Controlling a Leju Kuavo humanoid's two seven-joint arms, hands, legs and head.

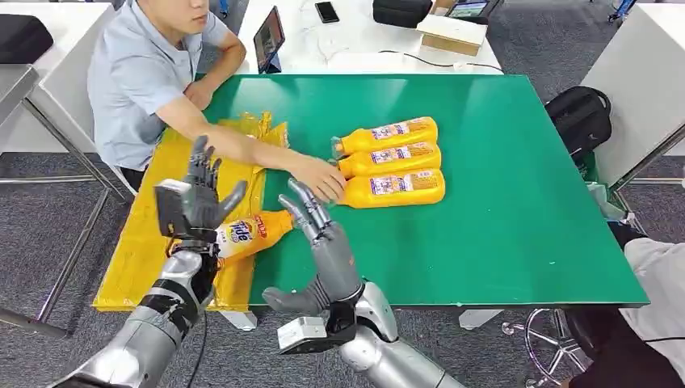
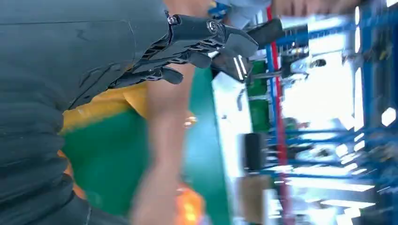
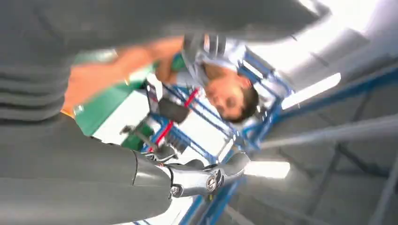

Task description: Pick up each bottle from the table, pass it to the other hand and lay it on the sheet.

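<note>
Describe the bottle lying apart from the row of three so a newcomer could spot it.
On the green table, look to the yellow sheet along its left edge. The lone bottle lies at the sheet's inner edge, just beyond the left hand, apart from the others.

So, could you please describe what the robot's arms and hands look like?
Both arms are silver metal with dark joint sections. The left hand has dark grey fingers and a dark boxy module at its wrist. The right hand is grey, with a pale boxy module beneath its wrist. In the wrist views, ribbed grey covers back each hand.
</note>
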